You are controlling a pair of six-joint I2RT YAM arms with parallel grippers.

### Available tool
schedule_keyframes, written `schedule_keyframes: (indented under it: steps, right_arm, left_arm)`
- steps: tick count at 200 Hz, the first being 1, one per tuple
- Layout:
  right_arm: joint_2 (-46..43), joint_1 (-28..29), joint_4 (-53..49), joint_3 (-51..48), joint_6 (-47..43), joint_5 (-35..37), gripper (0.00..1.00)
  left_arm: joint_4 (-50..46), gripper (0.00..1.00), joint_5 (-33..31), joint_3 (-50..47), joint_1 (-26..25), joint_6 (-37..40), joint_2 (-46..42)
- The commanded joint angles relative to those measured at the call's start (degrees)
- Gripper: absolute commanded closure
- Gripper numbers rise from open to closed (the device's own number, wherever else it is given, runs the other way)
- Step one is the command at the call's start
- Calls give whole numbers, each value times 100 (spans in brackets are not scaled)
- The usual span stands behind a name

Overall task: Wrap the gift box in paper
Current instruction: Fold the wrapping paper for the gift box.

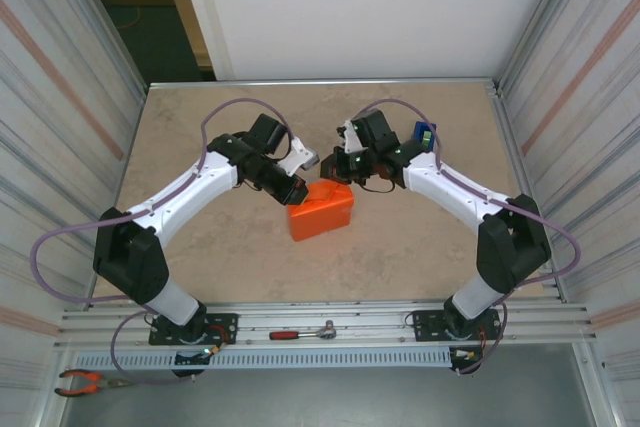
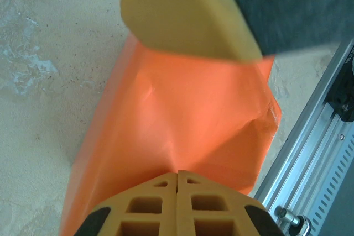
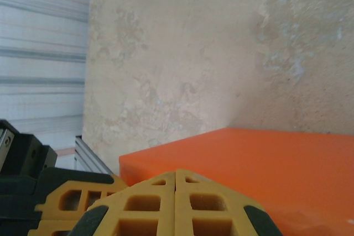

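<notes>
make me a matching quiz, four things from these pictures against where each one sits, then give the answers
Things
1. orange parcel
2. blue tape dispenser
3. red-handled tool
4. orange-handled pliers

Places
a. on the metal rail between the two arm bases
b. on the grey ledge at the near-left corner
c. around the middle of the table
d. far side of the table, just behind the right arm

Pairs: 1-c, 2-d, 3-a, 4-b
</notes>
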Motion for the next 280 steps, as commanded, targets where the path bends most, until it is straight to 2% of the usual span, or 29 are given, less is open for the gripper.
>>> schedule_keyframes:
  steps: [1,38,64,80,91,101,122,184,280]
  right_arm:
    - [-71,152,-94,-190,-105,-25,100]
    - [-269,304,12,-670,-62,39,100]
    - [-365,301,164,-1043,14,67,100]
    - [-425,297,242,-1196,43,113,100]
    - [-442,304,305,-1261,66,129,100]
    - [-443,297,328,-1304,75,136,100]
    - [-436,296,389,-1342,81,138,100]
    - [-392,295,463,-1389,132,149,100]
    - [-373,260,449,-1341,171,135,100]
  left_arm:
    - [-84,100,-69,-222,-60,122,36]
    - [-71,100,18,-162,10,60,38]
    - [93,100,578,-69,326,-229,-89]
    - [449,100,1082,-88,600,-684,-292]
    - [691,94,1326,-109,740,-970,-430]
    - [785,90,1415,-80,768,-1111,-490]
    - [841,90,1646,-29,740,-1281,-503]
    - [1162,100,1388,-547,264,-1422,-569]
    - [1144,100,1185,-1020,10,-1131,-643]
